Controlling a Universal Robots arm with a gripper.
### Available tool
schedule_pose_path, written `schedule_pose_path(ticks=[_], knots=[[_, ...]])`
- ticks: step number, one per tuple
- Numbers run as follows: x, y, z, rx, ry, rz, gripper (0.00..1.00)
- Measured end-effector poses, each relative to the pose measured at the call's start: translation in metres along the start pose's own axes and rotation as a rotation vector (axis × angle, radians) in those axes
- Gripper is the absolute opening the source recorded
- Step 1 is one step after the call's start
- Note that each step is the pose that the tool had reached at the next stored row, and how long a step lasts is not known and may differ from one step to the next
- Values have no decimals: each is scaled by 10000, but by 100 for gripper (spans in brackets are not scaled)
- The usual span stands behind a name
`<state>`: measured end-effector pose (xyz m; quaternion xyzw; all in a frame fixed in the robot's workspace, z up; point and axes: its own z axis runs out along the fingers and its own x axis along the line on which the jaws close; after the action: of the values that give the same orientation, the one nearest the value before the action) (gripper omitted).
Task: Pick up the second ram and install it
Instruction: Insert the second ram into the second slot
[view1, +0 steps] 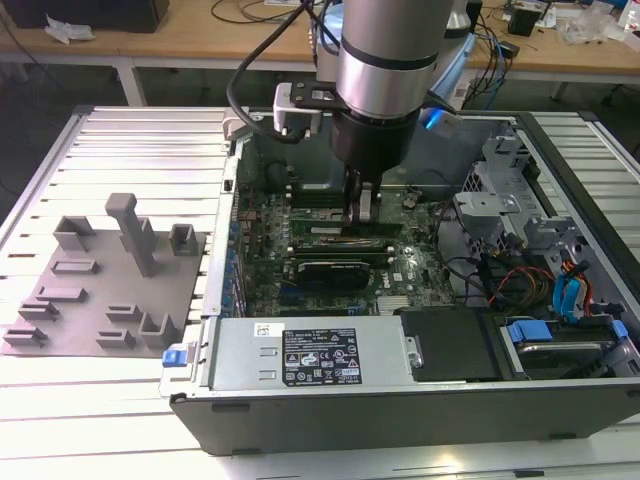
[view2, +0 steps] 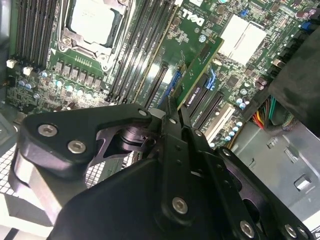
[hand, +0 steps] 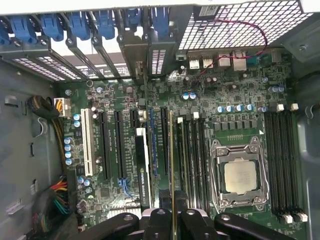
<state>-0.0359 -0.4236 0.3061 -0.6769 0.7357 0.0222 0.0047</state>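
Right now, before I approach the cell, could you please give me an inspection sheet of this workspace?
Surface: slatted metal table carrying an open computer case.
Job's things: second ram stands edge-on over the motherboard slots; seated or not, cannot tell.
Clutter: grey fixture plate on the exterior view's left.
Grippers: hand shut on the second ram.
Cables: coloured bundle inside the case.
Surroundings: desks behind the table.

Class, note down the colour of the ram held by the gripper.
The ram is green, best seen in the second wrist view.
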Motion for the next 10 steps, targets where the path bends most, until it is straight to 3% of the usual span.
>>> schedule_pose_path(ticks=[7, 10], knots=[[-3, -2, 89, -1, 1, 1, 11], [-44, 1, 121, 0, 0, 0, 11]])
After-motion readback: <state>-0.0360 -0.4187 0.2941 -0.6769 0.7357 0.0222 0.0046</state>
